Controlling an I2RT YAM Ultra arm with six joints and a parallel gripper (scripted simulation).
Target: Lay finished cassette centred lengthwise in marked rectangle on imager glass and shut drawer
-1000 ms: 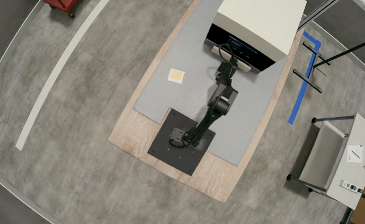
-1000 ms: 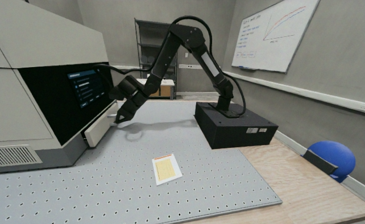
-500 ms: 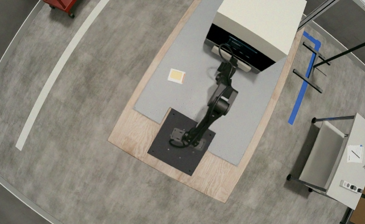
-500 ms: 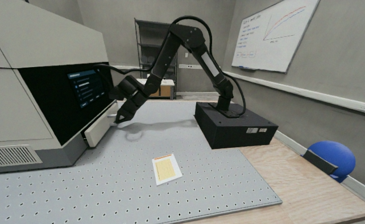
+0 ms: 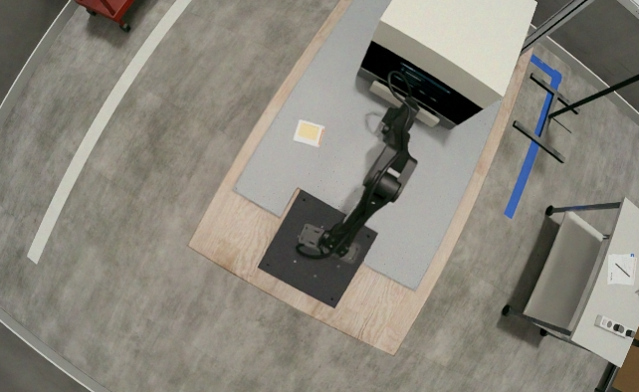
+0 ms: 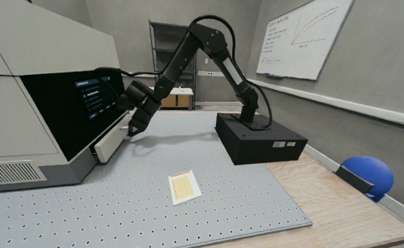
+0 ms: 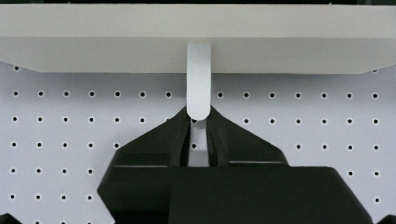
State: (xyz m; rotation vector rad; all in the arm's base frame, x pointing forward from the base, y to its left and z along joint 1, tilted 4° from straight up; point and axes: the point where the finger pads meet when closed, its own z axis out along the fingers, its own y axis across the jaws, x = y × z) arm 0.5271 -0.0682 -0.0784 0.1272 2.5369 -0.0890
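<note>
The gel imager IM point(image 5: 449, 45) is a cream box with a dark front and a screen; it also shows at the left in the side view point(image 6: 44, 94). Its drawer front point(image 6: 112, 140) stands a little way out from the body, and the glass is hidden. A white pull tab point(image 7: 198, 87) sticks out from the drawer front point(image 7: 198, 45). My gripper point(image 7: 198, 111) is shut on this tab; it also shows in the side view point(image 6: 132, 130). The finished cassette FINISHED point(image 5: 309, 132) point(image 6: 184, 187), white with a yellow window and an orange end, lies flat on the grey mat, apart from the gripper.
The arm's black base block point(image 6: 258, 141) stands on the table right of the mat. The perforated grey mat point(image 6: 123, 201) covers most of the wooden table. A blue chair point(image 6: 367, 176) is off the table's right edge.
</note>
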